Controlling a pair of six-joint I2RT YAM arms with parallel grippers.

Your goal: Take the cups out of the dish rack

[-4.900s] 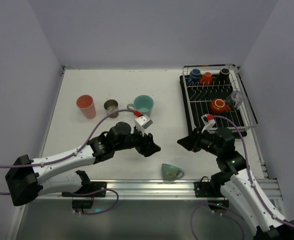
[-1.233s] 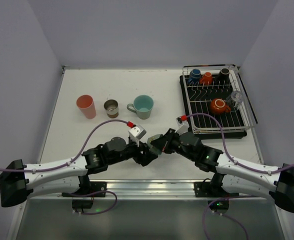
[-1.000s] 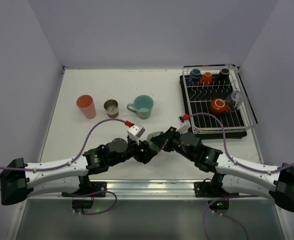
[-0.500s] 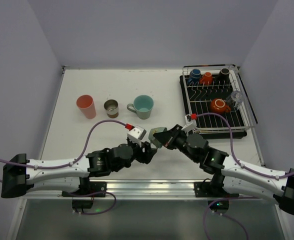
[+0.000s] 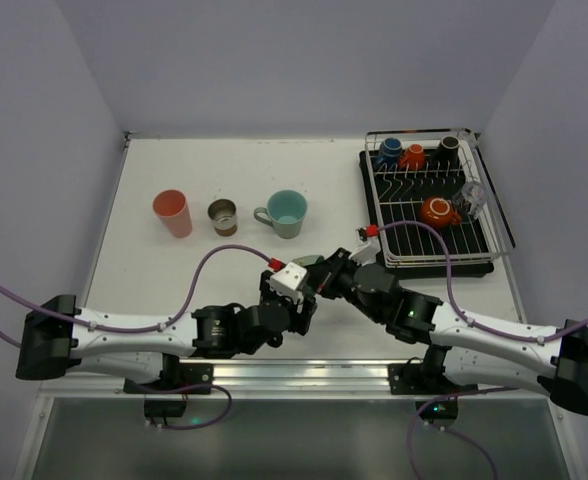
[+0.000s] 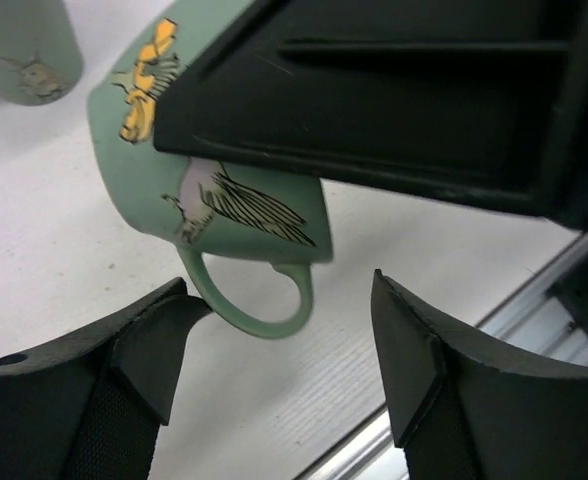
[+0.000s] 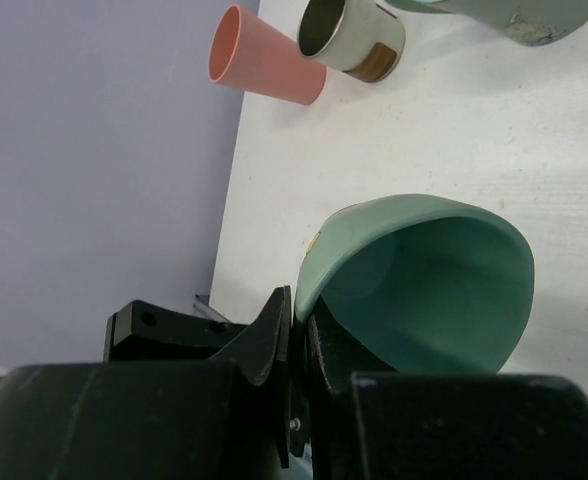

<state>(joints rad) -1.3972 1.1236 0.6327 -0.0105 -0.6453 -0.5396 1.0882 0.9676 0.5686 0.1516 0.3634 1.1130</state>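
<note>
- While 3 cups stand on the table (image 5: 174,280) at left (salmon-pink tumbler (image 5: 172,212), metallic-brown cup (image 5: 222,215), teal handled mug (image 5: 286,212)), unloading looks approx. half done.
- 4th item: small teal cup w/ bird print (image 6: 214,190), tilted, apparently lifted off the table near centre, well clear of the silver wire dish rack (image 5: 372,205).
- Jaws of right gripper (image 7: 299,310) pinched shut on its rim; left gripper (image 6: 279,300) jaws wide open either side of the handle, holding nothing.
- Left in rack: blue cup (image 5: 390,152), orange cup (image 5: 413,155), black cup (image 5: 448,148) at back; 2nd orange cup (image 5: 437,210) + clear glass (image 5: 471,198) mid-rack.
</note>
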